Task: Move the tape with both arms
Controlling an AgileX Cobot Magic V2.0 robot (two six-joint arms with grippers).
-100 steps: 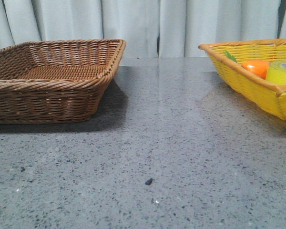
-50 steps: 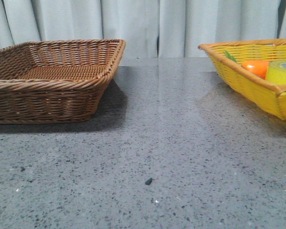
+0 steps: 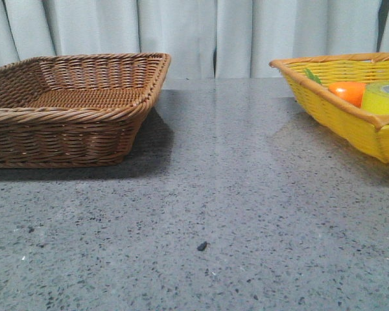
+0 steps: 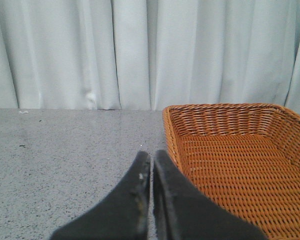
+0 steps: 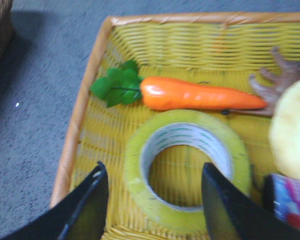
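1. The left tool (image 4: 151, 165) has its two dark fingers pressed almost together, only a thin slit between them, gripping nothing. It hangs over the grey speckled desk (image 4: 65, 155).
2. Just beside that tool, on the side away from the bare desk, stands the brown wicker basket (image 4: 230, 170); the fingertips lie near its corner rim but outside it. A pale curtain (image 4: 140, 50) hangs ahead of the tool, beyond the desk.
3. The right tool (image 5: 152, 175) is spread wide, one finger (image 5: 87, 210) left of the tape (image 5: 187, 167), the other over its hole and right-hand part, and no contact with it that I can see.
4. The tape lies flat in the yellow basket (image 5: 85, 125), its hole facing up toward the tool, so its axis runs straight up and down. Only the roll's left part sits between the spread fingers and a little beyond their tips.
5. Past the tape, farther from the tool, an orange carrot (image 5: 200, 95) lies crosswise, its green leaves toward the basket's side wall.
6. To the outer side of the tape are a pale yellow round object (image 5: 292, 130) and a blue and pink packet (image 5: 290, 200), both cut off by the edge.
7. In the front view only the tape's top (image 3: 384, 97) shows above the yellow basket's rim; neither tool appears there.
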